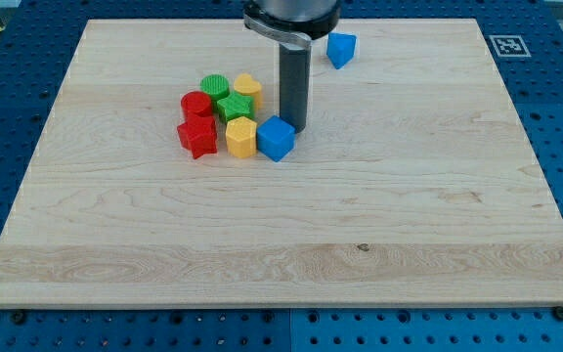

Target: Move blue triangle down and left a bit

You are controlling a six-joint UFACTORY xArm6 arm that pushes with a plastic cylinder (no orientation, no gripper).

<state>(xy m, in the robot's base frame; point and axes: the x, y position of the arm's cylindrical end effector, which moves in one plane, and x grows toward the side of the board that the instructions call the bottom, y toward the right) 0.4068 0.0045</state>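
Note:
The blue triangle (340, 48) lies near the view's top edge of the wooden board (409, 196), a little right of centre. My tip (294, 130) rests on the board well below and left of the triangle. It stands right against the upper right side of a blue cube (275, 139). The rod rises straight up from there, and its mount hides the board just left of the triangle.
Left of my tip is a tight cluster: a yellow hexagon (240, 138), a red star (197, 137), a red cylinder (195, 104), a green star (234, 106), a green cylinder (215, 86) and a yellow heart (247, 88). Blue perforated table surrounds the board.

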